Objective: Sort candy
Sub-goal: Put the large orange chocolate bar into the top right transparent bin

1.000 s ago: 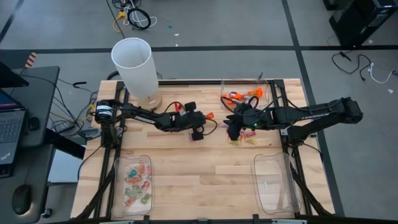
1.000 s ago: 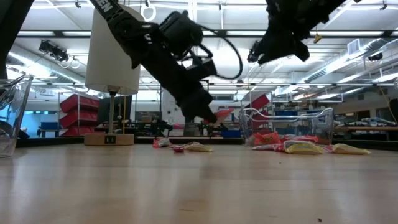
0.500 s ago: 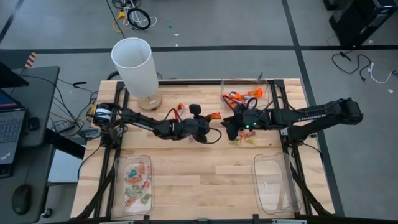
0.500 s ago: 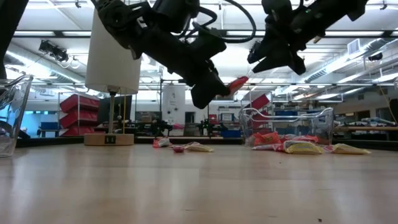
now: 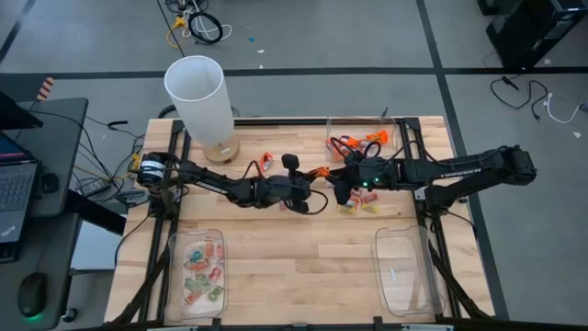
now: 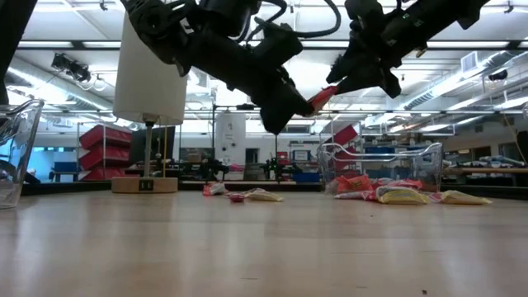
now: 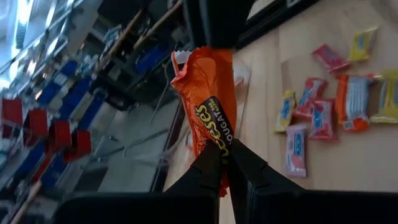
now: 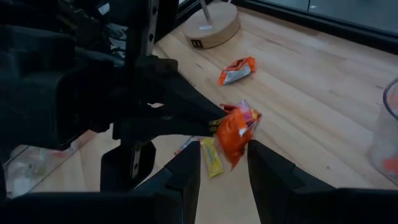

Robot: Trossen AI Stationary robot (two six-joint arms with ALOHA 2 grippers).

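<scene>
My left pincer [image 6: 307,105] is clamped on one orange candy [image 7: 208,115], lifted well clear of the tabletop [image 5: 276,257] near its middle. In my left wrist view the wrapper stands up from the pinched fingertips [image 7: 211,163]; part of its lettering is hidden where they grip it, and the top is crumpled.

My right pincer [image 8: 224,163] hangs just beside that candy with its fingers parted, holding nothing. From its wrist the orange wrapper sits between and just beyond the two fingers; I cannot tell whether they touch it. From above, the orange candy shows between both pincers and the gap between them is hard to read.

The rest of the candy is scattered. A loose group [image 5: 358,208] lies on the wood partly under my right arm, so some of it is covered. More orange ones [image 5: 354,142] sit in a clear tray [image 5: 386,124] at the far edge. A few pieces [image 5: 265,160] lie near the lamp [image 5: 197,97]. The near left tray [image 5: 170,276] holds several sorted sweets [image 5: 202,274]. The near right tray [image 5: 404,271] is wholly in view from above. In the low view the far pile [image 6: 396,194] blurs together.
</scene>
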